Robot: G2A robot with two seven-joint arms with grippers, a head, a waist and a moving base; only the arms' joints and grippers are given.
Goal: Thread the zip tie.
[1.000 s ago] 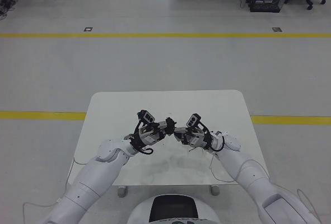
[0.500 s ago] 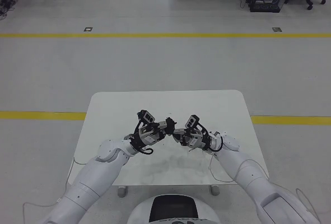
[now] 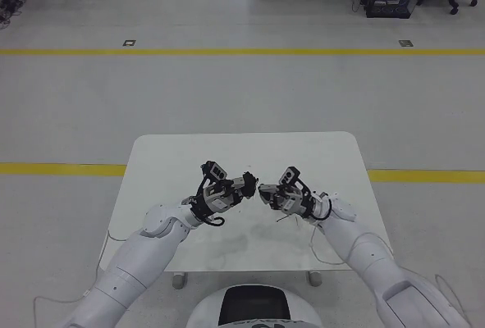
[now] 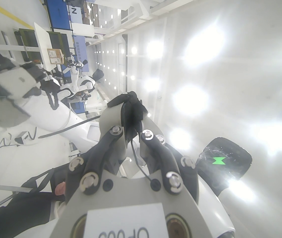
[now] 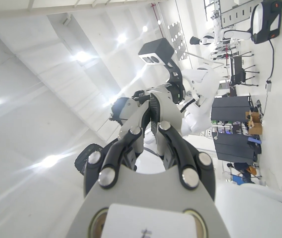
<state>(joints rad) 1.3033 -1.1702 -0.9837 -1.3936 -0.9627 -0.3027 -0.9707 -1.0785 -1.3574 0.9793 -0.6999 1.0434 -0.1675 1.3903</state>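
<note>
Our left gripper (image 3: 247,182) is held up off the table (image 3: 176,164), over its middle, with the tip aimed across at the other arm. Its fingers are shut, and the dark, crumpled-looking bunch at the tips is their own black covering. We take the thin dark strap reaching out beside them to be the tie (image 4: 131,108). So the tie sits in the left gripper, in the air, not on the table. Our guess at why: left acts as the fixture, presenting one end clear of the surface so the other arm can do the fine work with nothing underneath to snag on.

The tie itself is black and matte. It reads as a long, thin, nearly straight strap rather than a folded or bunched piece. We can't pick out head from tail, or tell whether a loop is already closed. A thin dark strand (image 4: 137,154) runs back from the bunch between the fingers. It could be strap or the gripper's own wire; we can't tell.

The right gripper (image 3: 266,191) sits just beside the left one, tip facing tip, and the top view shows them slightly apart. Its fingers are drawn together at the tips. We see nothing dark between them, so we can't say whether it pinches a tail end. Facing the left tip head-on fits a feed or pull along the strap. We'd judge threading as mid-step, not confirmed done.
</note>
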